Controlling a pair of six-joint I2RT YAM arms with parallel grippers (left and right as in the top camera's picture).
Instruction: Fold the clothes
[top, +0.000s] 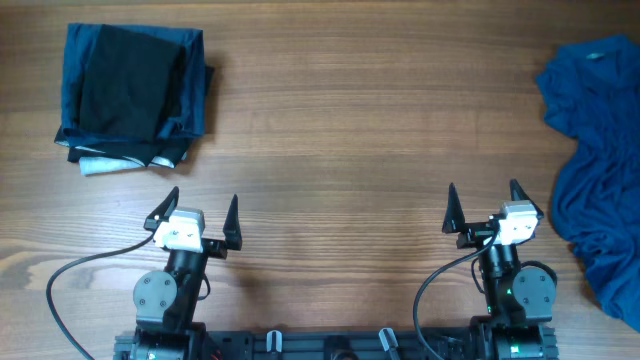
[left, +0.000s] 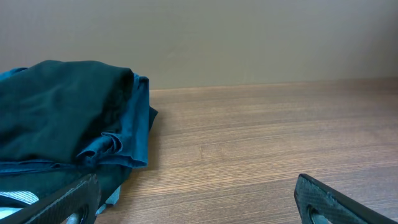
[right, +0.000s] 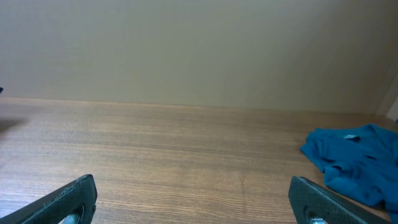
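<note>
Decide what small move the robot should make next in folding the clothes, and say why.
Probably the right gripper should reach toward the blue garment on its right. That garment lies crumpled and unfolded, while the dark stack at the far left already looks folded. The left gripper and the right one both stand open and empty, and the right is nearer the heap.

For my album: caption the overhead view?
Left gripper and right gripper open; folded stack upper left, crumpled blue garment right.
</note>
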